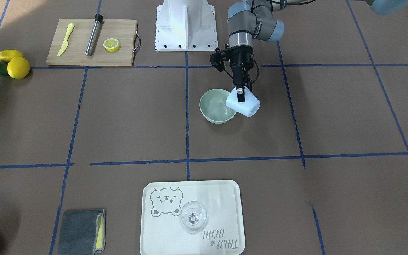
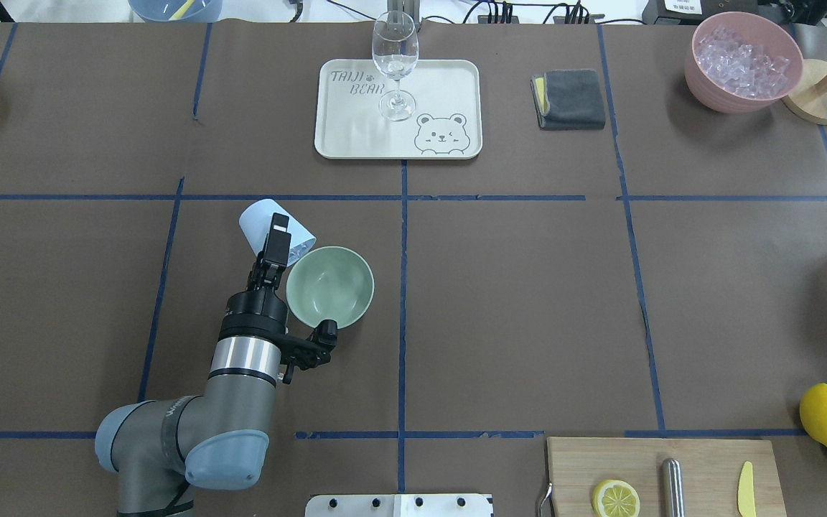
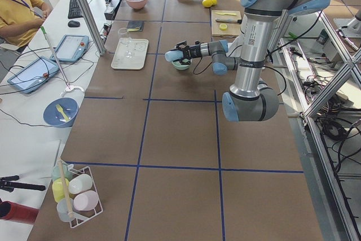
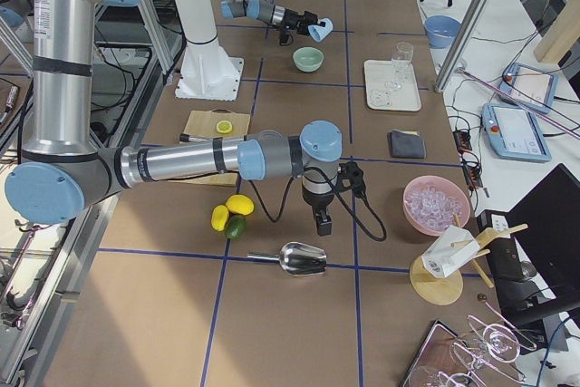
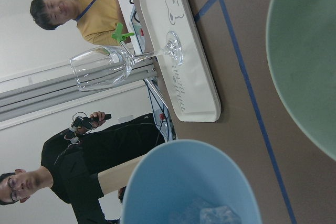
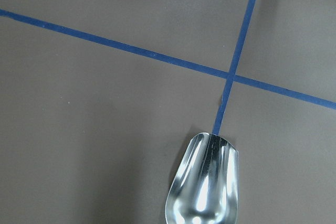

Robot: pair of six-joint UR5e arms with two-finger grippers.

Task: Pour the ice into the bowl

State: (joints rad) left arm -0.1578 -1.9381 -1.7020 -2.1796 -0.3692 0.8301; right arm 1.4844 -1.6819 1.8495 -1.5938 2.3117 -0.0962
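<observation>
Brown paper covers the table (image 2: 528,301), and we reference every position to the bowl (image 2: 345,305), a mint-green dish that appears empty.

We find the left arm (image 2: 241,373) reaching in from the robot's side of the bowl. The right arm (image 4: 208,159) sits well apart from the bowl, with the right claw (image 4: 322,222) poised near a metal scoop (image 6: 205,182). Only a side view shows that claw, so we cannot tell whether it is open or closed.

The cup (image 2: 252,222), light blue, hangs just beside the bowl on the robot's left, clear of the table. The left claw (image 2: 278,243) is clamped on the cup near its mouth. The ice (image 5: 210,216), a few clear cubes, lies inside the cup, and we see none in the bowl.

Orientation: the cup's long axis is steeply tilted, nearer level than upright. Its mouth turns toward the bowl and overlaps the rim in the overhead view, while its base points away from the bowl.

Assessment: we judge the pour begun but not delivered.

Recommendation: roll the wrist slowly and carry the mouth over the bowl's middle rather than its rim. Hold it low so the cubes slide out instead of bouncing clear. The grip should be firm as the load shifts toward the mouth.
</observation>
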